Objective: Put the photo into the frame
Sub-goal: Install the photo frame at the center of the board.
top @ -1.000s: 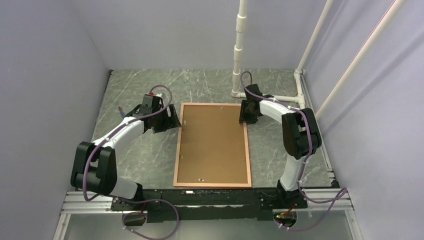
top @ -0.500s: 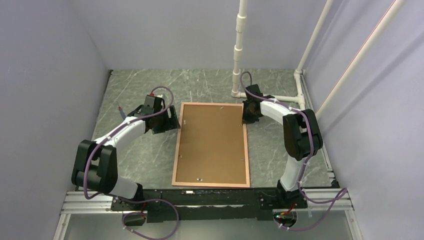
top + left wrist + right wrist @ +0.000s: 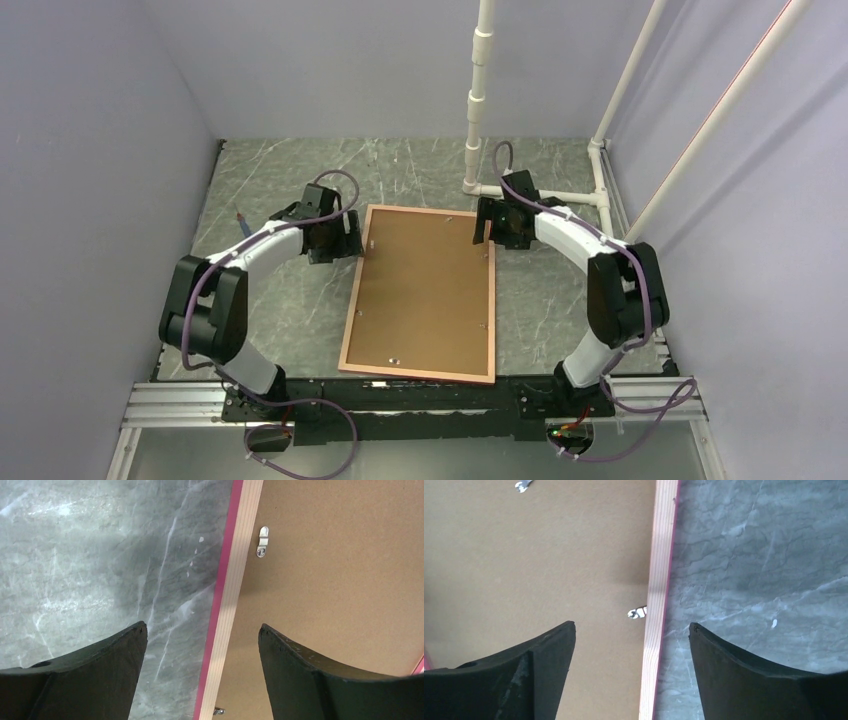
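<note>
The frame (image 3: 351, 300) lies face down on the marble table, its narrow pink wooden edge around a brown backing board (image 3: 420, 290). The photo is hidden or out of view. My left gripper (image 3: 350, 240) is open, and in the left wrist view the left gripper (image 3: 201, 626) straddles the frame's left edge (image 3: 239, 555) near a metal tab (image 3: 261, 540). My right gripper (image 3: 487, 225) is open too. Seen from the right wrist, the right gripper (image 3: 631, 625) spans the frame's right edge (image 3: 663, 540) just below a tab (image 3: 637, 613). Neither holds anything.
A white pipe stand (image 3: 478, 100) rises at the back, with pipes running along the right wall. A small blue and red object (image 3: 241, 217) lies by the left wall. The aluminium rail (image 3: 420, 395) borders the near edge.
The right gripper has opened and now sits over the frame's right edge. The left gripper has moved down a little at the left edge. The frame's near end has swung slightly left.
</note>
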Motion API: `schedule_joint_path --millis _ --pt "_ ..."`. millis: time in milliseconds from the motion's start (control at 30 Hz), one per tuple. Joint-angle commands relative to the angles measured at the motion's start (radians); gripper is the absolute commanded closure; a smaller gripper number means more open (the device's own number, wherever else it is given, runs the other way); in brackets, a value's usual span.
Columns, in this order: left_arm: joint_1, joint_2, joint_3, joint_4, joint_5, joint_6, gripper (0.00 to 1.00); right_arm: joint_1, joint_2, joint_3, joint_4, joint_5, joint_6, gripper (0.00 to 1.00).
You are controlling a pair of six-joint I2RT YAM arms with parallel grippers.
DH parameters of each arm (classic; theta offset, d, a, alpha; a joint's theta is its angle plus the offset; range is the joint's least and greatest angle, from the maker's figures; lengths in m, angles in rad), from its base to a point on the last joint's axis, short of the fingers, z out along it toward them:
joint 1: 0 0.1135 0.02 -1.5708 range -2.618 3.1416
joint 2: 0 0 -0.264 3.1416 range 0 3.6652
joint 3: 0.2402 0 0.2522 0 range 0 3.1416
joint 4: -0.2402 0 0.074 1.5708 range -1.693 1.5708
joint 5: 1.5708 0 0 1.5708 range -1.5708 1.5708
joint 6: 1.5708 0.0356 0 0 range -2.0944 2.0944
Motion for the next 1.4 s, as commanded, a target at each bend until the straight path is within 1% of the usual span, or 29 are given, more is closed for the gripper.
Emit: schedule_joint_path --millis 0,67,167,300,467,633,800,900,967,1167,1200,1367 --pt "-0.018 0.043 0.069 0.014 -0.011 0.034 0.15 -0.006 -0.085 -0.050 0.046 -0.079 0.023 0.10" --pt "-0.027 0.064 0.096 0.013 -0.013 0.040 0.15 -0.006 -0.101 -0.077 0.061 -0.115 0.036 0.07" --pt "-0.042 0.111 0.157 -0.009 -0.033 0.056 0.15 -0.006 -0.126 -0.135 0.093 -0.151 0.059 0.05" --pt "-0.071 0.191 0.259 -0.061 -0.070 0.076 0.15 -0.007 -0.159 -0.218 0.133 -0.179 0.087 0.04" --pt "-0.099 0.295 0.355 -0.111 -0.154 0.069 0.15 -0.006 -0.169 -0.268 0.151 -0.195 0.093 0.04" --pt "-0.114 0.387 0.444 -0.151 -0.185 0.064 0.20 -0.006 -0.175 -0.276 0.156 -0.201 0.093 0.04" --pt "-0.135 0.437 0.478 -0.185 -0.228 0.062 0.27 -0.007 -0.177 -0.275 0.148 -0.191 0.088 0.04" --pt "-0.140 0.444 0.465 -0.187 -0.239 0.064 0.38 -0.007 -0.187 -0.284 0.159 -0.186 0.095 0.04" --pt "-0.139 0.441 0.447 -0.177 -0.239 0.059 0.47 -0.006 -0.192 -0.291 0.168 -0.189 0.099 0.04" --pt "-0.140 0.435 0.416 -0.156 -0.214 0.055 0.96 -0.006 -0.196 -0.289 0.158 -0.185 0.098 0.04" --pt "-0.140 0.430 0.410 -0.151 -0.210 0.054 1.00 -0.006 -0.199 -0.291 0.158 -0.185 0.098 0.04" --pt "-0.139 0.402 0.385 -0.122 -0.182 0.053 1.00 -0.006 -0.204 -0.299 0.154 -0.180 0.098 0.04"
